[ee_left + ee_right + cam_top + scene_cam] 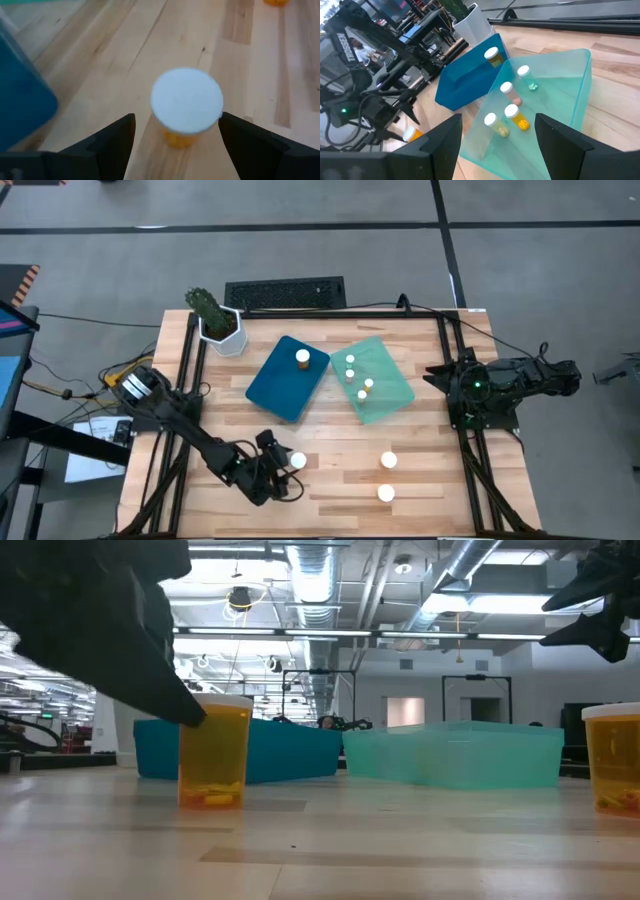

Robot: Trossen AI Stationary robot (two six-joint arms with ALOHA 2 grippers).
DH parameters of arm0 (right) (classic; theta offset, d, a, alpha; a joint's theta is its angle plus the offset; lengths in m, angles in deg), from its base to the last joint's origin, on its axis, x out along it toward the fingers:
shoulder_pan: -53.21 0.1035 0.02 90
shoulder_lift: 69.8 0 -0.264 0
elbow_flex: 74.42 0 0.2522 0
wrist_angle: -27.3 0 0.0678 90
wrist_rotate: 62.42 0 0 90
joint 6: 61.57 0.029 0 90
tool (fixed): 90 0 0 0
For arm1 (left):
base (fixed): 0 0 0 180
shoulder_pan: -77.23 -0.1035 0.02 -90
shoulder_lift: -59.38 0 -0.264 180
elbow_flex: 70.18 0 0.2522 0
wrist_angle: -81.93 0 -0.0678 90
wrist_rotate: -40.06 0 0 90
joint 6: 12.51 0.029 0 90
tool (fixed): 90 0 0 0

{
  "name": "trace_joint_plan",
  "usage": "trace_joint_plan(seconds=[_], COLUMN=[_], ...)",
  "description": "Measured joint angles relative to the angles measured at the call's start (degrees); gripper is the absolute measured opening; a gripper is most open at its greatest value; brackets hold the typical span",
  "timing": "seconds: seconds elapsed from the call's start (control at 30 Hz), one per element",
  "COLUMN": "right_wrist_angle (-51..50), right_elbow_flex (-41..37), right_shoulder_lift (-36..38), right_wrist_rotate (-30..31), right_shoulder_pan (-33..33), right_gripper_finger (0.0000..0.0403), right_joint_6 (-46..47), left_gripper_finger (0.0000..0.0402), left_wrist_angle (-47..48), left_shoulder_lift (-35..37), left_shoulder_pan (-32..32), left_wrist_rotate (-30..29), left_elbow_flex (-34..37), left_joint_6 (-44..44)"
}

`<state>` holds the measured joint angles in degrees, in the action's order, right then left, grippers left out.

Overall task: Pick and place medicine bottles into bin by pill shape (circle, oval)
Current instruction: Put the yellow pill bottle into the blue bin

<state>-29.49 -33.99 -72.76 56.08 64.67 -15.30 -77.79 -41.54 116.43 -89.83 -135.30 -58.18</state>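
The wooden table (330,470) carries two trays side by side near its middle: the dark blue tray (288,378) holding one bottle (302,357), and the mint green tray (380,380) holding four.

Three bottles stand loose on the front half of the table. Two are on the right-hand side (388,461) and (386,493), well apart from either arm.

The third, the near bottle (297,461), is the one that matters. The left gripper (283,472) has its fingers spread either side of it, none seen touching. In the left wrist view the bottle's white cap (187,100) sits squarely between the two dark fingers (107,145), just ahead of the tips, with a clear gap on the left side only. The bottle stands upright, long axis vertical, so the fingers would close across its body from the sides. My judgement: a short advance, then a squeeze.

The right gripper (497,150) waits raised at the table's right edge, fingers spread and empty, far from this bottle.

The low view shows the near bottle's amber body (213,755) and orange pills at its bottom, shape too small to tell. The high view shows the route to the trays.
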Motion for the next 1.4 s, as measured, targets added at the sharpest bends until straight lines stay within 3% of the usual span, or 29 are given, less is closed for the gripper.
trace_joint_plan(seconds=[0.2,0.4,0.57,0.73,0.93,1.13,1.4], right_wrist_angle=[0.0,0.0,0.0,-0.4,-0.9,-1.6,-2.2], right_elbow_flex=[0.0,0.0,0.0,0.0,0.0,0.0,0.0], right_shoulder_lift=[0.0,0.0,0.0,0.0,0.0,0.0,0.0], right_wrist_rotate=[0.0,0.0,0.0,0.0,-0.1,-0.2,-0.2], right_shoulder_pan=[0.0,0.0,0.0,0.0,0.0,0.0,0.0], right_gripper_finger=[0.026,0.026,0.026,0.026,0.026,0.026,0.026], right_joint_6=[-0.2,-0.2,-0.2,-0.2,-0.2,-0.2,-0.2], left_gripper_finger=[0.028,0.028,0.028,0.028,0.028,0.028,0.028], left_wrist_angle=[5.5,7.8,13.4,18.7,18.2,17.7,17.2], left_shoulder_lift=[5.3,11.6,14.1,12.6,9.9,6.9,5.0], left_shoulder_pan=[-0.7,-3.5,-6.8,-11.5,-14.8,-15.1,-15.0], left_wrist_rotate=[5.1,15.5,21.6,26.8,31.3,36.2,36.7], left_elbow_flex=[0.0,-1.0,-5.7,-10.8,-11.6,-11.5,-11.5], left_joint_6=[1.6,6.2,16.9,25.4,31.5,32.6,32.8])
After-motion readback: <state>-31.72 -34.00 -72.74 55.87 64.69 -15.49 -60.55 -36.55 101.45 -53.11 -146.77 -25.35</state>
